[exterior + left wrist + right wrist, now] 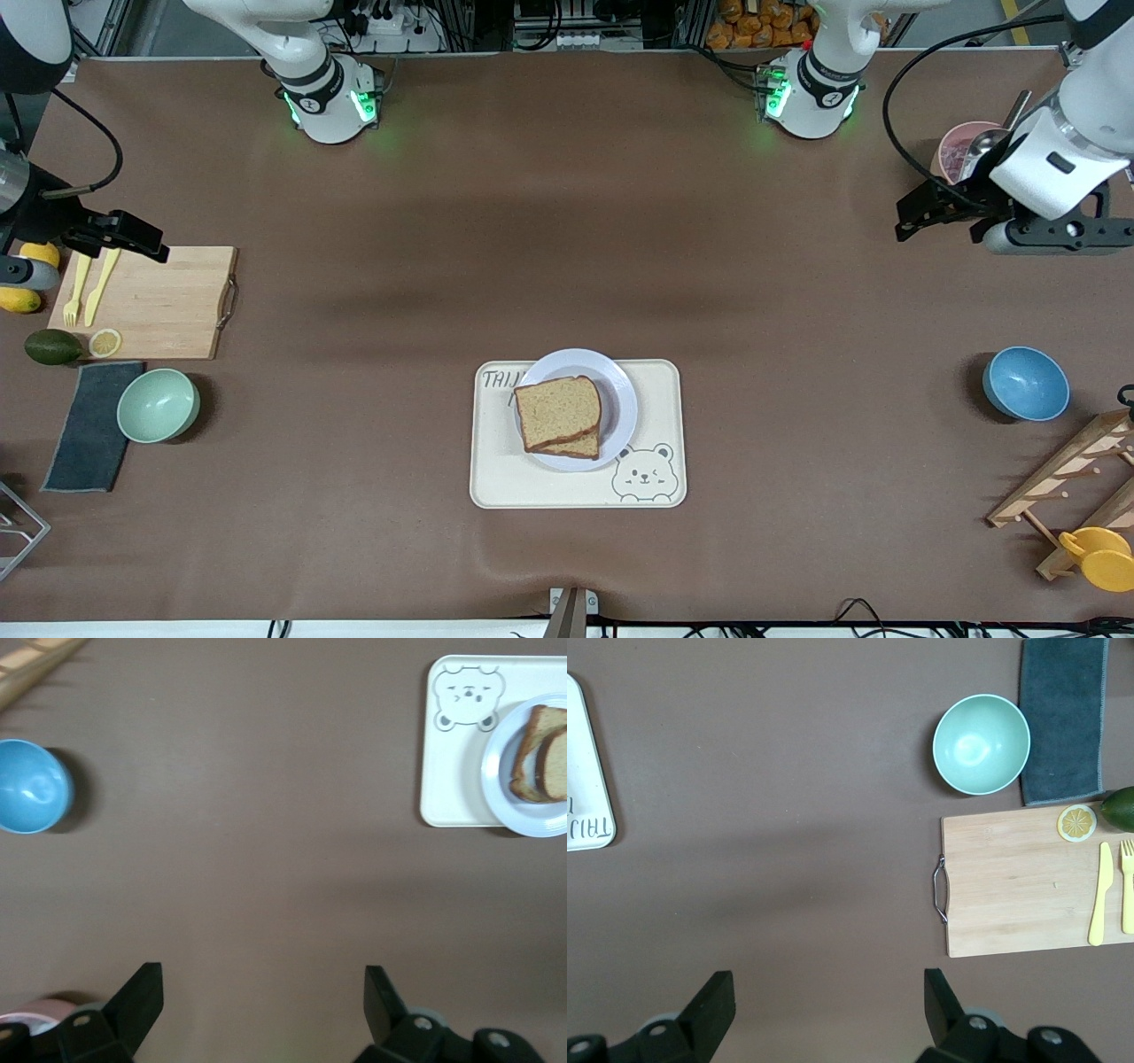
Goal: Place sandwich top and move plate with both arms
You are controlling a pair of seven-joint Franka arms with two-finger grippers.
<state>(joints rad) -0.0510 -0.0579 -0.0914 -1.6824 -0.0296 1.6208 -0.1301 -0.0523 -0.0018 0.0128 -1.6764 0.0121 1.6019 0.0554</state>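
Cream tray (660, 390) carries the plate (620, 394), sandwich top (558, 410) already stacked. Right gripper (828, 1005) gapes over the cutting board (164, 301); left gripper (263, 1001) gapes above bare table. Plate: rigid, likely slippery; grasp opposite rim edges.

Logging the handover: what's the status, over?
Left gripper open, over bare table near blue bowl. Right gripper open, by cutting board. Sandwich top on plate, plate on tray. Nothing in the way.
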